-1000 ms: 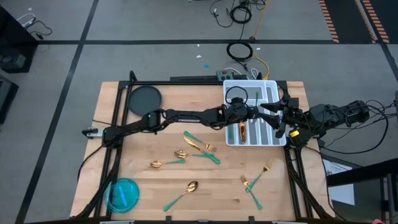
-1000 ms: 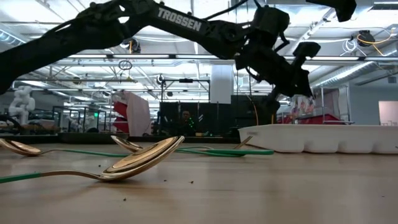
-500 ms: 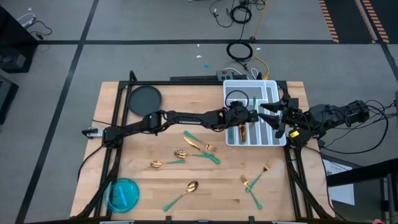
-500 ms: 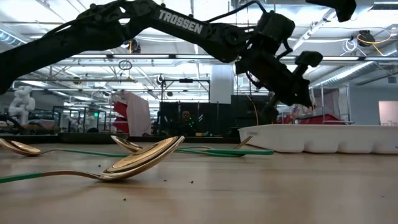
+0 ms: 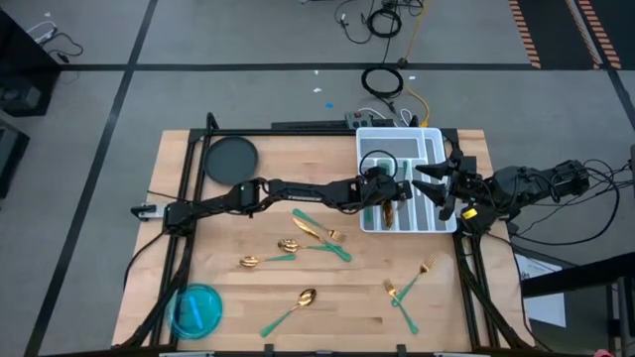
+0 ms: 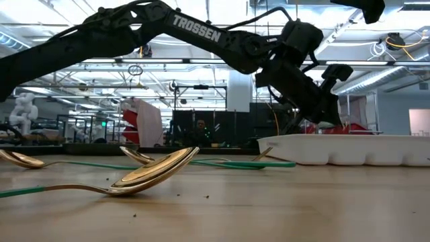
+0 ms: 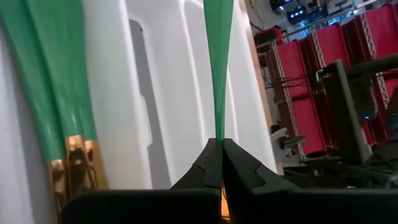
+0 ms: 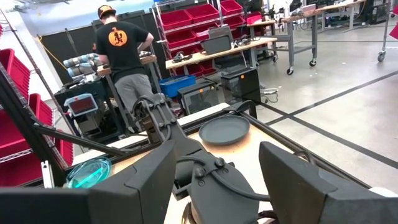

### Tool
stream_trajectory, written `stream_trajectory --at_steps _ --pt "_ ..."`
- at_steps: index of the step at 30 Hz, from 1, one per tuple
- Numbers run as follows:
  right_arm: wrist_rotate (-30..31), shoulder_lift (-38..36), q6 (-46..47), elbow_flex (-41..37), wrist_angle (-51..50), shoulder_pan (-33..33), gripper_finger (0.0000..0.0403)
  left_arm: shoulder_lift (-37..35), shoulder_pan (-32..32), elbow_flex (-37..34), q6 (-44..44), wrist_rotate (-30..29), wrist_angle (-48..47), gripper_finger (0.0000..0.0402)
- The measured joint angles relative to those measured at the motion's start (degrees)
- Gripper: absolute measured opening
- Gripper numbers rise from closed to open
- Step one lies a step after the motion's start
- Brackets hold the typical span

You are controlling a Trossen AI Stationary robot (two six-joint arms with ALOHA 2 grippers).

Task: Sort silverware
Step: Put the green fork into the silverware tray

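The white divided tray (image 5: pixel 429 139) stands at the table's far right. My left gripper (image 5: pixel 389 190) reaches over it from the left, shut on one piece of silverware with a green handle (image 7: pixel 219 74). Other green-handled pieces (image 7: pixel 56 106) lie in a compartment beside it. Loose silverware lies flat on the table: a knife and fork (image 5: pixel 317 230), spoons (image 5: pixel 286 248) (image 5: pixel 298 302) and two forks (image 5: pixel 407 286). My right gripper (image 5: pixel 434 188) waits open at the tray's right edge. My left gripper pinches the narrow end of the green handle (image 7: pixel 219 127) between its two fingertips (image 7: pixel 208 165). The fingers slant down from the table's left. The handle sticks straight out ahead of them, in line with them, over a tray compartment. Its head end is hidden behind the fingers.
A black round plate (image 5: pixel 230 157) sits at the far left corner and a blue round dish (image 5: pixel 195 309) at the near left. A large spoon (image 6: pixel 154 171) lies close in the low view. A person (image 8: pixel 124 56) stands in the room beyond the table.
My left gripper has sunk toward the tray with the green-handled piece still shut between its fingers, and has tipped a little further downward. The right arm has kept still.
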Motion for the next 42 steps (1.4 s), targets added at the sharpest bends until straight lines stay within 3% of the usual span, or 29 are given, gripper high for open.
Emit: stream_trajectory --at_steps 7,13,27,33,36,42 --pt "0.0 0.0 0.0 0.0 0.0 0.0 0.0224 0.4 0.0 0.0 0.0 0.2 1.6 0.0021" --pt "-0.3 0.0 0.0 0.0 0.2 0.0 0.0224 1.9 0.0 0.0 0.0 4.6 5.9 0.0049" --pt "1.3 0.0 2.1 0.0 -0.9 0.0 0.0224 2.4 0.6 0.0 -1.5 5.8 7.8 0.0054" --pt "2.9 0.0 13.5 0.0 -15.8 0.0 0.0224 1.1 2.4 0.0 0.3 11.1 18.0 0.0055" --pt "2.2 0.0 17.3 0.0 -22.9 0.0 0.0224 0.2 4.1 0.0 4.6 17.6 25.2 0.0054" --pt "-7.9 1.0 25.4 0.0 -38.0 0.0 0.0224 -3.8 7.8 0.0 6.3 25.4 28.2 0.0054"
